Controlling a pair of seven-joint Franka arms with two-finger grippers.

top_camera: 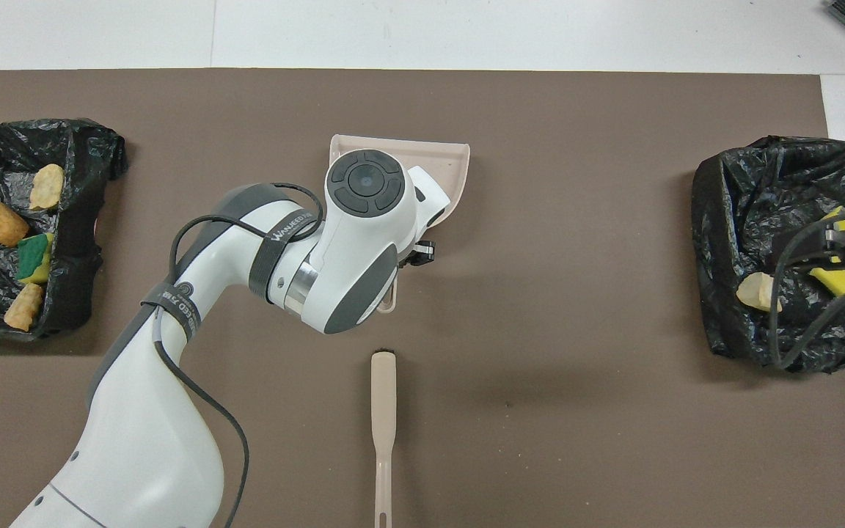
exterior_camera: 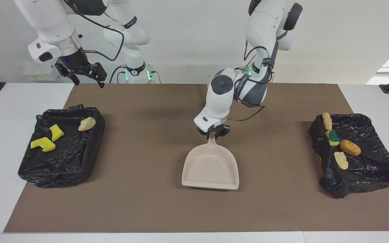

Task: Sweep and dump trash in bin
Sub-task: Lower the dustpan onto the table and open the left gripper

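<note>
The left gripper (exterior_camera: 213, 134) has its fingers closed on the handle of the smooth beige plastic dustpan (exterior_camera: 211, 168); a slanted grip may let it twist. The right gripper (exterior_camera: 85, 75) waits, fingers fully apart. The trash (exterior_camera: 336, 141), spongy chunks and crusty lumps, lies in crinkled black bin bags (exterior_camera: 62, 158) at both sides of the dustpan.

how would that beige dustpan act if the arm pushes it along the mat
The dustpan looks like thin moulded plastic: probably stiff and light. Its flat base should slide on the mat rather than tip. Held only at the handle end by the left gripper, it may swivel.
</note>
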